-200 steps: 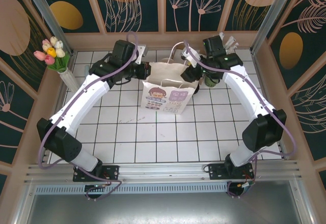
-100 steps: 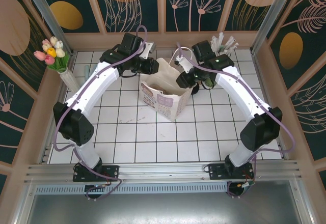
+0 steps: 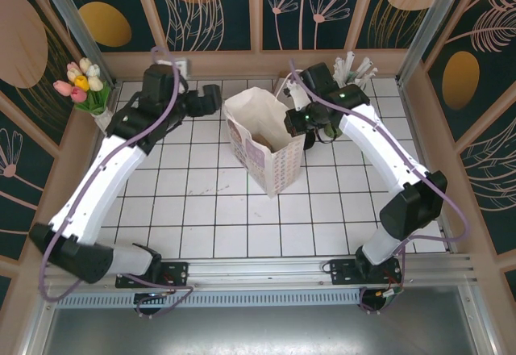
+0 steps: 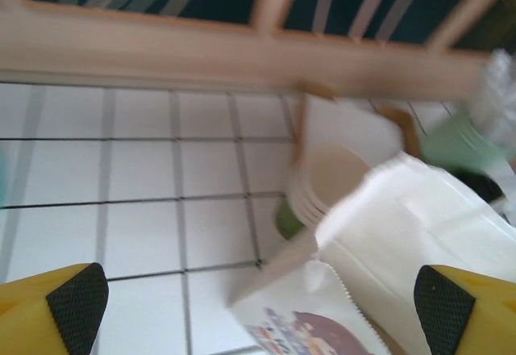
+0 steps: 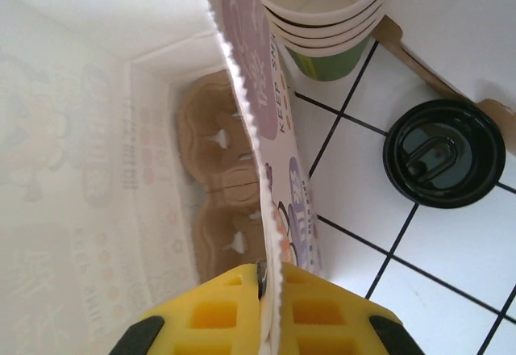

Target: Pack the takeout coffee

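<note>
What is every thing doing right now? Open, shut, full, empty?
white paper bag: standing, open on top.
cup carrier: flat inside the bag, empty.
takeout coffee: lid on, outside the bag.
cream-white cups: stacked, top one empty.
left end effector: open, empty.
right end effector: shut on the bag's rim.

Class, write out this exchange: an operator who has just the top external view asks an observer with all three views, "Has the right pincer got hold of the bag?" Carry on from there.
Observer: Yes. In the right wrist view the right pincer is shut on the serrated rim of the bag.
Operator: Is the coffee inside?
Observer: No. The coffee stands upright on the tiles, outside the bag.
Operator: And the left pincer?
Observer: The left pincer is open, its pads wide apart and gripping nothing.
</note>
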